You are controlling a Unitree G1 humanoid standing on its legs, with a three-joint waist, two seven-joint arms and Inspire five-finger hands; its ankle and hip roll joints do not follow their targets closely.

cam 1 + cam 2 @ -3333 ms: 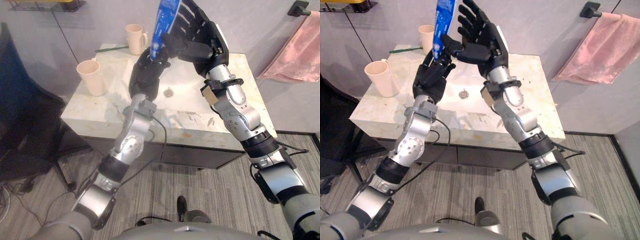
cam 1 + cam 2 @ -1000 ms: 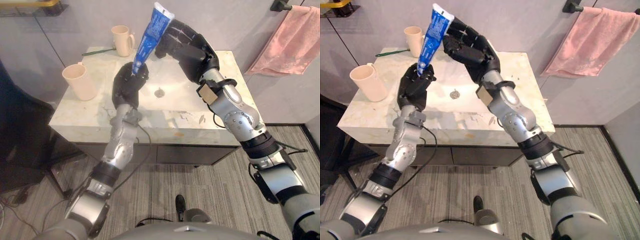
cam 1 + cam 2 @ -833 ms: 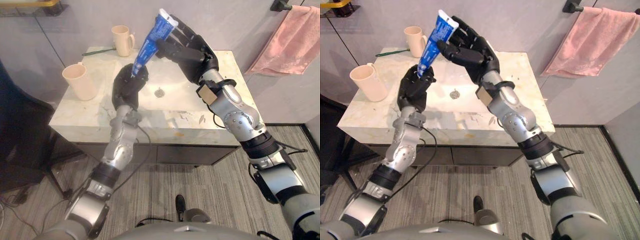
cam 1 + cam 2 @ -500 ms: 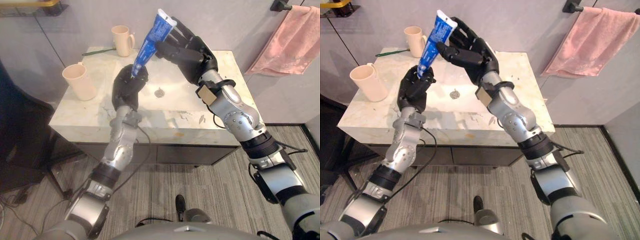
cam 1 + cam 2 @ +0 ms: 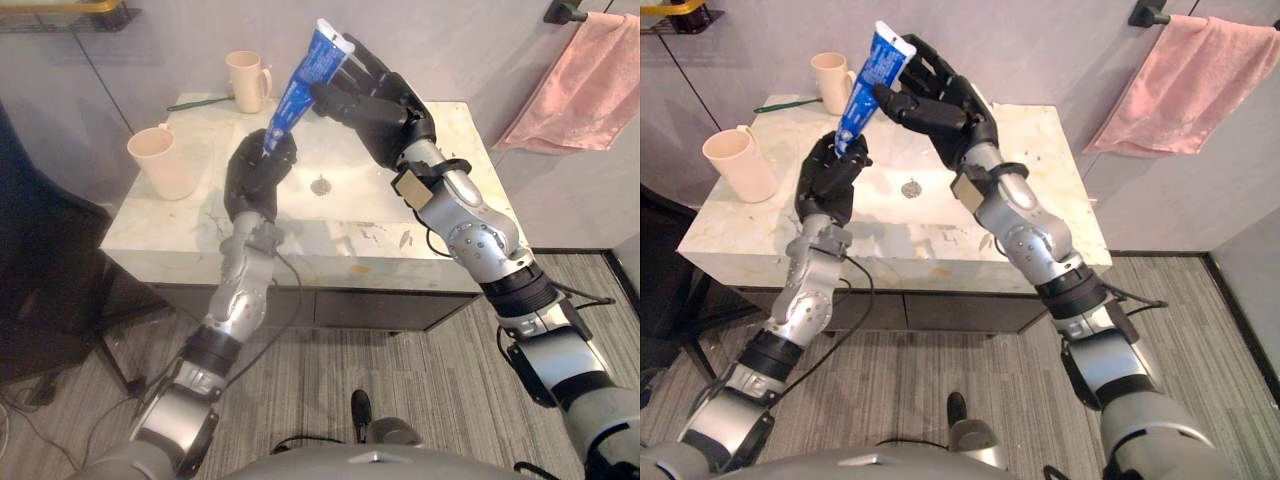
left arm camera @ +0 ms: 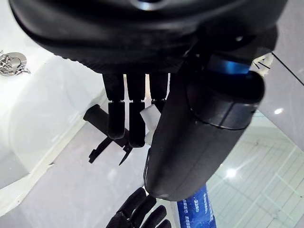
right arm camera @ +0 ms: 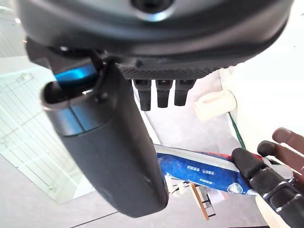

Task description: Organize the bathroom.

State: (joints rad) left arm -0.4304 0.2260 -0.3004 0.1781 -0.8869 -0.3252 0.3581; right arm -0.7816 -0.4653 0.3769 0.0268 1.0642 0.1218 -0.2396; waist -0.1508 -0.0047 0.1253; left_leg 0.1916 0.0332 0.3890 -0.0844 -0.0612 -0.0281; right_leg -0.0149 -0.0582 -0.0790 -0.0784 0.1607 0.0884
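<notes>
A glossy blue tube (image 5: 300, 88), flat at its crimped top, stands tilted above the pale marbled bench (image 5: 440, 235) and its round metal drain (image 5: 319, 184). The left hand (image 5: 258, 172) has its fingers curled round the tube's lower end; the right hand (image 5: 365, 88) is open around the upper part, thumb and fingers spread. Two smooth cream mugs (image 5: 160, 160) stand on the bench's left side, a thin green toothbrush (image 5: 198, 101) by the far one. A soft pink towel (image 5: 570, 90) hangs at right.
</notes>
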